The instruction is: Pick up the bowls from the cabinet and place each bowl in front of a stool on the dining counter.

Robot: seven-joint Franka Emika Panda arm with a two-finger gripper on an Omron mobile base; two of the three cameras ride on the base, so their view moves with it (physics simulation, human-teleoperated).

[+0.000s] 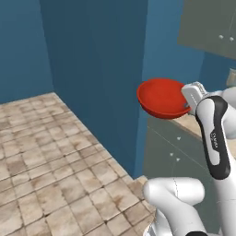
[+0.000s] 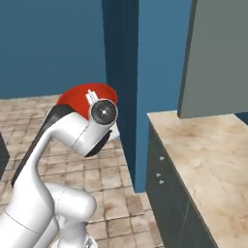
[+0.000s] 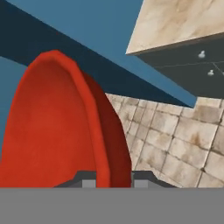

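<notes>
The glossy red bowl (image 1: 161, 97) hangs in the air, tilted, with my gripper (image 1: 187, 105) shut on its right rim. In the hand view the bowl (image 3: 57, 131) stands on edge at the left, and its rim runs down between my two fingertips, gripper (image 3: 114, 183). From the right base view the bowl (image 2: 77, 96) peeks out behind my white hand. The grey-green cabinet (image 1: 207, 27) with small round knobs hangs at the upper right, apart from the bowl. The stool and the dining counter are out of view.
A blue wall column (image 1: 97, 69) stands just left of the bowl. Beige floor tiles (image 1: 46, 152) spread out to the left. A narrow marble worktop (image 2: 208, 150) over dark drawers (image 2: 164, 193) lies to the right, under a grey-green panel (image 2: 218, 58).
</notes>
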